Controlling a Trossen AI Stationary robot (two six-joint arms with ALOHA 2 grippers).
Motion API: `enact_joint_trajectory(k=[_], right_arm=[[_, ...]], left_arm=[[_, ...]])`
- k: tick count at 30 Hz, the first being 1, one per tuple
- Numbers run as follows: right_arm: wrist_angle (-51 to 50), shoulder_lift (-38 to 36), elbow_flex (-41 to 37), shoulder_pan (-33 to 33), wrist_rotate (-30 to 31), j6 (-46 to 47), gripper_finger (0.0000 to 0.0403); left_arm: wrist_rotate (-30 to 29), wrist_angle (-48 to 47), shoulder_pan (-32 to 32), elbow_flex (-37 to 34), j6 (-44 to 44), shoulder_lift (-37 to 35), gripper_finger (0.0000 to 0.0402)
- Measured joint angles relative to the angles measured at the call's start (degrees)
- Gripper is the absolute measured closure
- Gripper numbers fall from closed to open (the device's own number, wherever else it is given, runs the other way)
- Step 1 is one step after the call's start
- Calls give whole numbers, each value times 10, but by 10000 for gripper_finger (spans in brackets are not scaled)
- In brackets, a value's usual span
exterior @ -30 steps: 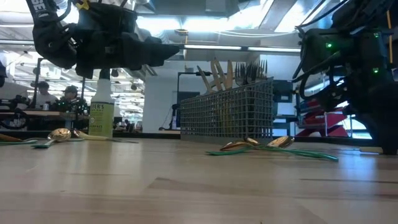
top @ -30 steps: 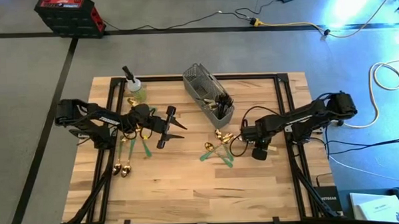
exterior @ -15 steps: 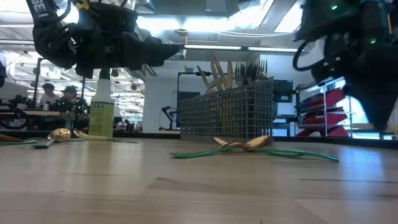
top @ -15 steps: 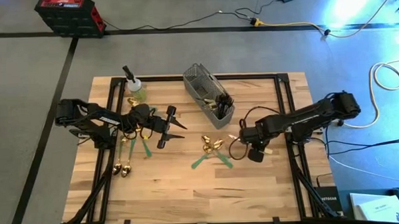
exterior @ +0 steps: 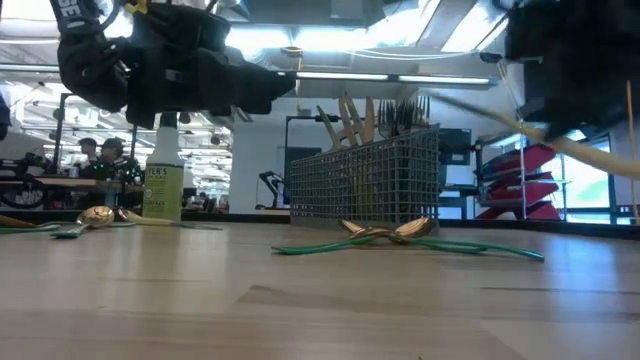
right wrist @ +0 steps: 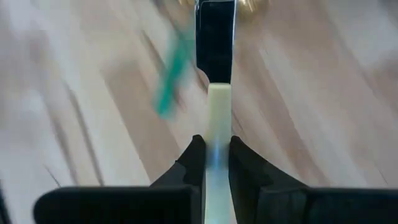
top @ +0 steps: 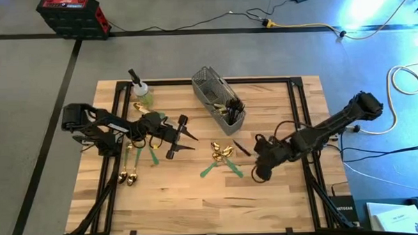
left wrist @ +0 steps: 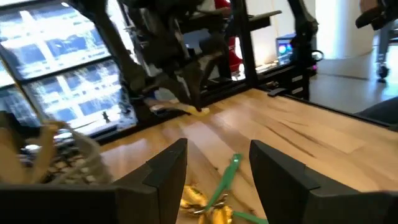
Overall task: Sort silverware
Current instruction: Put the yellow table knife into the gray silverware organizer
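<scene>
The wooden table point(top: 198, 194) carries, at its far middle, a grey wire-mesh caddy point(top: 218, 105) already holding several utensils upright, and a spray bottle point(top: 139, 91) stands at the far left. The right gripper point(top: 256, 173) sits just right of the centre cluster, its fingers point(right wrist: 193, 163) clamped on a cream-handled knife point(right wrist: 216, 62); the dark blade points straight out ahead of the fingers, so the piece's long axis runs in line with the gripper. The caddy lies away from it, toward the far side and a little left, and the right arm is the nearer to it. The left gripper point(top: 182, 136) hangs above the table's left half with its fingers apart and nothing between them. Loose silverware point(top: 223, 157), gold spoons with green handles, lies crossed just near the caddy, and a second group point(top: 129, 177) lies at the near left. In the low view the carried knife is smeared, so its tilt is probably slanted but not certain. Grey floor and cables surround the table.
</scene>
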Motion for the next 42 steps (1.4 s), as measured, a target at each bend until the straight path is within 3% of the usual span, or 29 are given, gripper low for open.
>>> enact_joint_trajectory(k=[7, 11, 16, 22, 26, 31, 37, 42], right_arm=[[189, 39, 0, 23, 171, -36, 382], [304, 60, 0, 16, 229, -101, 382], [464, 79, 0, -5, 228, -258, 383], [531, 81, 1, -29, 221, -367, 383], [571, 81, 1, -52, 177, -398, 383], [605, 81, 1, -54, 167, -436, 383], [618, 80, 1, -54, 163, -446, 383], [624, 80, 1, -58, 163, -458, 383]], left_arm=[[4, -1, -42, 22, -4, 44, 243], [-14, 2, -62, 39, -16, 56, 243], [-23, 1, -77, 70, -40, 67, 243], [-11, 0, -75, 106, -109, 66, 227], [-47, 0, -76, 128, -145, 66, 204], [-96, 1, -74, 147, -164, 66, 179], [-102, -10, -74, 169, -168, 66, 171], [-93, -123, -72, 218, -141, 65, 171]])
